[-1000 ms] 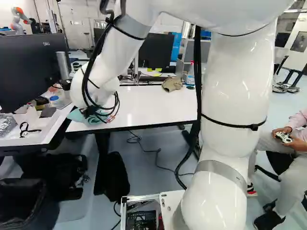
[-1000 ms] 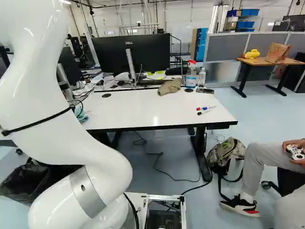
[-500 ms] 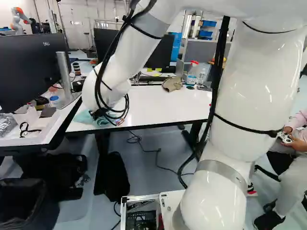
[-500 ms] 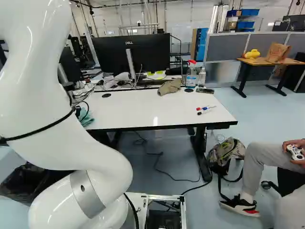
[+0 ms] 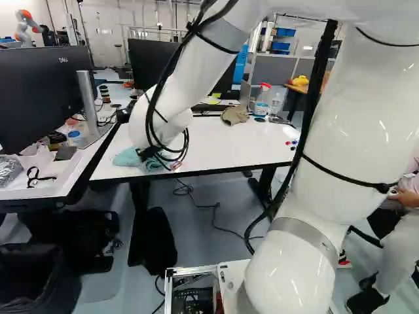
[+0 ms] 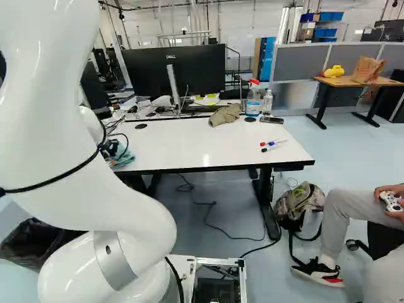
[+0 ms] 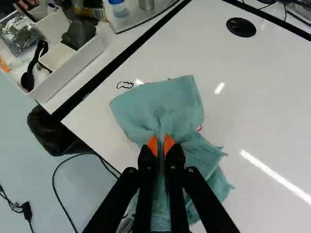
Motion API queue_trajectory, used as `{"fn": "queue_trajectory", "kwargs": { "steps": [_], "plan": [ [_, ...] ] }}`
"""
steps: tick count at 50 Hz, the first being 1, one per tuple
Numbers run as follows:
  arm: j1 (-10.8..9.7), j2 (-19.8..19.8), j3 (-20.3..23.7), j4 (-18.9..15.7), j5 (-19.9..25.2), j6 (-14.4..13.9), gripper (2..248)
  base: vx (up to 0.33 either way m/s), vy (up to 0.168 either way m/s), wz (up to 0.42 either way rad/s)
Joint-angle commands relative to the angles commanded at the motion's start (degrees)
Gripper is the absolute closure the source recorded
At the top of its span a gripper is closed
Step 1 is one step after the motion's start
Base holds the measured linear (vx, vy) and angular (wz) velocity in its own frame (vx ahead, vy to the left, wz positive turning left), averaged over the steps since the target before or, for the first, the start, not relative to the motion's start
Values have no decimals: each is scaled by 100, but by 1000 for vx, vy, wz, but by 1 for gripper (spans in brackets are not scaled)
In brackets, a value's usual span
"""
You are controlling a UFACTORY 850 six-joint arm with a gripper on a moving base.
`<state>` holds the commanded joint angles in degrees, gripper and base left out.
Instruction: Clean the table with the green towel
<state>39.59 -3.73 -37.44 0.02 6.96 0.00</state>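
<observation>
My gripper [image 5: 149,154] is low over the near left part of the white table [image 5: 222,140] in the left base view, mostly hidden by cables and the wrist. The wrist view has the gripper [image 7: 161,146] pinching the green towel [image 7: 163,107], a fold of cloth between its orange pads. The towel lies bunched on the tabletop, spreading ahead of the fingers and out to one side. A black scribble [image 7: 125,85] lies just beyond the towel's edge, and a bit of red mark [image 7: 199,128] shows beside the cloth.
A brown cloth [image 6: 225,115], a spray bottle [image 6: 253,99] and markers [image 6: 273,143] are on the table. The neighbouring desk carries a white tray [image 7: 73,68] and a monitor [image 5: 46,91]. Another robot [image 5: 27,26] stands far back. A backpack [image 6: 300,205] rests on the floor.
The arm has swung rightward in the left base view, and the towel has slid along the table with the gripper. The base has stayed in place.
</observation>
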Motion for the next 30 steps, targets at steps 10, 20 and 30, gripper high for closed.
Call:
{"fn": "queue_trajectory", "kwargs": {
  "steps": [10,20,30],
  "plan": [
    [-223,-32,-34,0,0,0,215,0,0,0],
    [-448,-102,-108,0,0,0,215,0,0,0],
    [-656,-217,-233,0,0,0,215,0,0,0]
  ]
}}
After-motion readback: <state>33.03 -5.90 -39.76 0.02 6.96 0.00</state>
